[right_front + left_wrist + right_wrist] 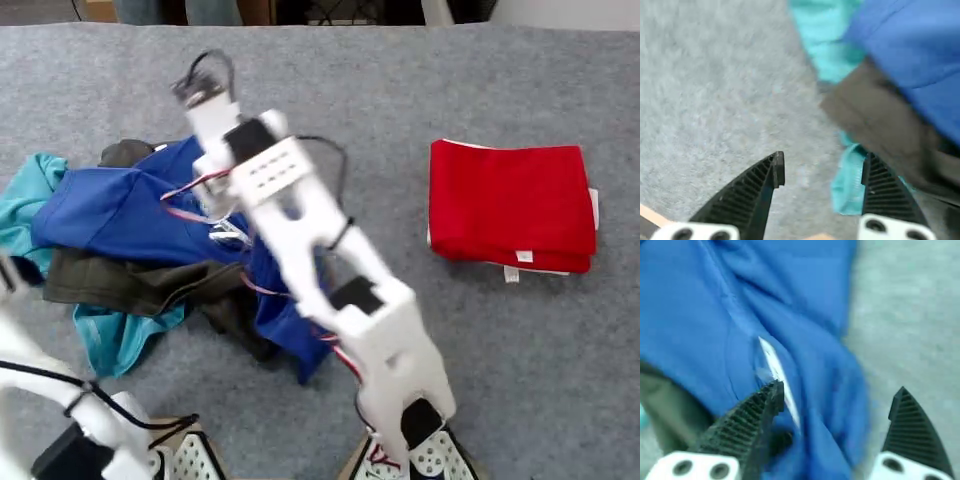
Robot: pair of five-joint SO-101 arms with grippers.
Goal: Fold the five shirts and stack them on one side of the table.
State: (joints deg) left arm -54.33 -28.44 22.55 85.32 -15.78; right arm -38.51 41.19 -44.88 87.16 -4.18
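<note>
A loose pile lies at the table's left: a blue shirt (110, 210) on top, a dark olive shirt (130, 280) under it, and a teal shirt (30, 190) sticking out at both ends. A folded red shirt (510, 205) rests at the right on a folded white one (515, 268). My right arm (270, 170) stretches over the pile. Its gripper (837, 392) is open just above the blue shirt (765, 305), near a white label (775, 370). My left gripper (824, 160) is open over bare table beside the teal shirt's (850, 180) edge, with the olive shirt (880, 130) close by.
Grey cloth covers the table (450, 90). Both arm bases stand at the front edge, the left arm (60, 400) low at the front left corner. Open room lies in the middle, between the pile and the red stack.
</note>
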